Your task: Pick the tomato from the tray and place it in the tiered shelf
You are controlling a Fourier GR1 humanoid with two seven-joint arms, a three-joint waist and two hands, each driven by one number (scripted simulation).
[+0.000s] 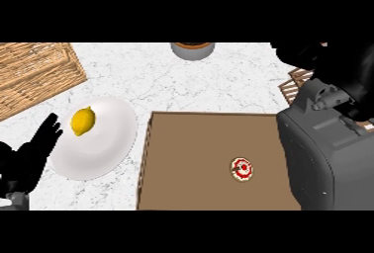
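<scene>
The tomato (242, 169), small, round, red and pale, lies on the brown tray (190, 163) right of its middle. Nothing is touching it. My right forearm rises along the right side of the view, partly over the tray's right edge. My right hand (321, 57) is a dark shape at the top right, far beyond the tomato, and its shape is unclear. My left hand (29, 158) rests open at the lower left, fingers up, beside the plate. A woven wooden shelf (36, 74) lies at the top left.
A white plate (102, 148) with a yellow lemon (83, 120) sits left of the tray. A grey pot (193, 50) stands at the back centre. A slatted wooden piece (295, 85) shows beside my right arm.
</scene>
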